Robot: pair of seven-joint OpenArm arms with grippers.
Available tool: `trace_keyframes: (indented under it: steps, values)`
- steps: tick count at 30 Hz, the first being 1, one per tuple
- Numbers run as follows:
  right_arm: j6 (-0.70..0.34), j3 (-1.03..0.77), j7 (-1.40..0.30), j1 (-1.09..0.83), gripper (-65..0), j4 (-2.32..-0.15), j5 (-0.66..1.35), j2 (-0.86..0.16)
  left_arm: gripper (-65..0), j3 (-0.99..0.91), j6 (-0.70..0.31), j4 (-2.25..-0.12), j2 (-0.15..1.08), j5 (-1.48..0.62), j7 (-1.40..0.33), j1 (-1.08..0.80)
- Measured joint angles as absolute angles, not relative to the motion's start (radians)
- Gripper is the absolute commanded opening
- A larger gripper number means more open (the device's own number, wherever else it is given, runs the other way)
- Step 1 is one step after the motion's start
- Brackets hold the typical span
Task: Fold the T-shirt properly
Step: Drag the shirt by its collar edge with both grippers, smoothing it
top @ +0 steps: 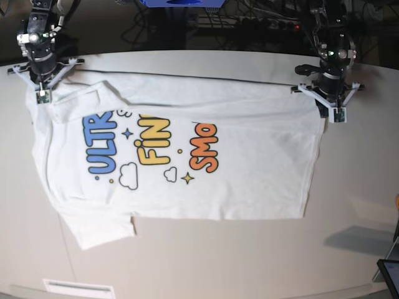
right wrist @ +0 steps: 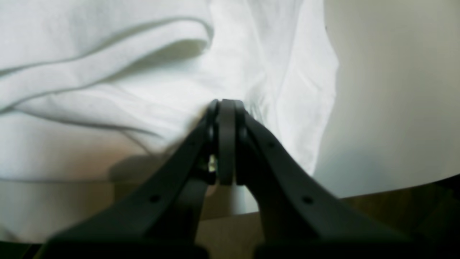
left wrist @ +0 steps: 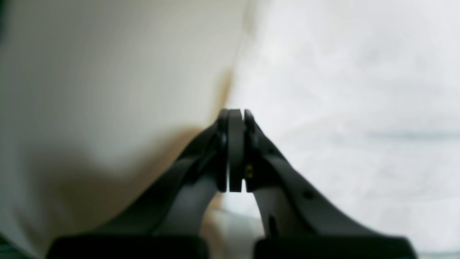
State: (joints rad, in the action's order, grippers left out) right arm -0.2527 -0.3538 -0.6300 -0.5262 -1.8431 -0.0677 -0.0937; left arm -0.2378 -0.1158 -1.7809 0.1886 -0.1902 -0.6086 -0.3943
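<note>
The T-shirt (top: 187, 156) is laid printed side up on the pale surface (top: 249, 261), with its far edge folded over toward the near side along a straight line. The blue "ULTRA", yellow "FINE" and orange "SMOL" lettering is partly covered by this fold. One sleeve (top: 103, 227) is spread out at the near left of the base view. The right pincer (right wrist: 226, 108) is seen closed, its jaws pressed together at bunched white cloth at the shirt's far left corner; whether cloth is clamped cannot be told. The left pincer (left wrist: 235, 115) is likewise closed, positioned at the shirt's far right corner, where the cloth edge meets the bare surface. A dark object (top: 389, 274) is located at the near right edge of the base view.
</note>
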Motion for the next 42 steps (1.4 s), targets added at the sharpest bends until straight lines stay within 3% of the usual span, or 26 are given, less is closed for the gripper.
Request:
trace_keyframes:
  steps: [12, 24, 42]
  values:
    - [-0.253, -0.353, -0.629, -0.527, -64.7, -1.842, -0.067, -0.098, -65.0, -0.196, -0.113, -1.694, 0.178, -0.194, -0.541, -0.395]
    - [-0.253, -0.358, -0.62, -0.545, -64.7, -1.843, -0.059, -0.101, -65.0, -0.21, -0.113, -1.776, 0.202, -0.192, -0.553, -0.526]
    - [-0.268, -0.435, -0.627, -0.585, -64.7, -1.861, -0.046, -0.08, -65.0, -0.211, -0.113, -1.783, 0.194, -0.192, -0.553, -0.533]
